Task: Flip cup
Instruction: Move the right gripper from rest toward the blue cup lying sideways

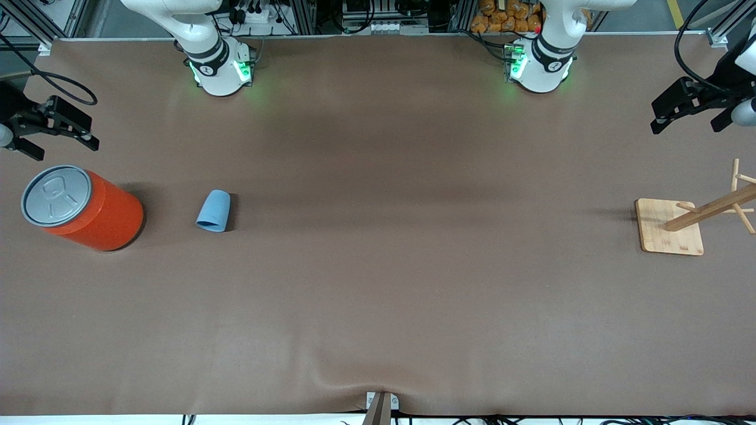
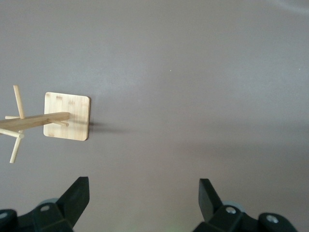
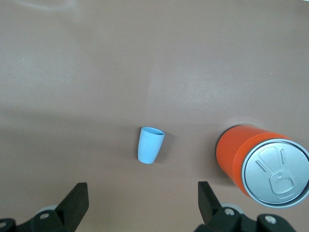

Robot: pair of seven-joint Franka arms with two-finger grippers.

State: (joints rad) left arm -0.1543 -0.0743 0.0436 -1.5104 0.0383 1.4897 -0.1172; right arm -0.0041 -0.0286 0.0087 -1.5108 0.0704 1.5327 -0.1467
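The small light-blue cup [image 1: 214,211] lies on its side on the brown table, its mouth turned toward the front camera, beside the orange canister [image 1: 97,215]. The right wrist view shows the cup [image 3: 150,145] ahead of the fingers with a thin dark rim. My right gripper [image 1: 69,150] hangs open and empty in the air at the right arm's end of the table, by the canister and apart from the cup; seen from its wrist, the right gripper [image 3: 143,189] frames the cup, with the canister to the right. My left gripper [image 1: 683,128] waits open and empty at the left arm's end; the left gripper [image 2: 145,186] holds nothing.
The large orange canister [image 3: 251,159] with a grey lid stands at the right arm's end. A wooden peg rack [image 1: 709,208] on a square base [image 1: 661,233] stands at the left arm's end, and the rack [image 2: 36,121] shows from the left wrist.
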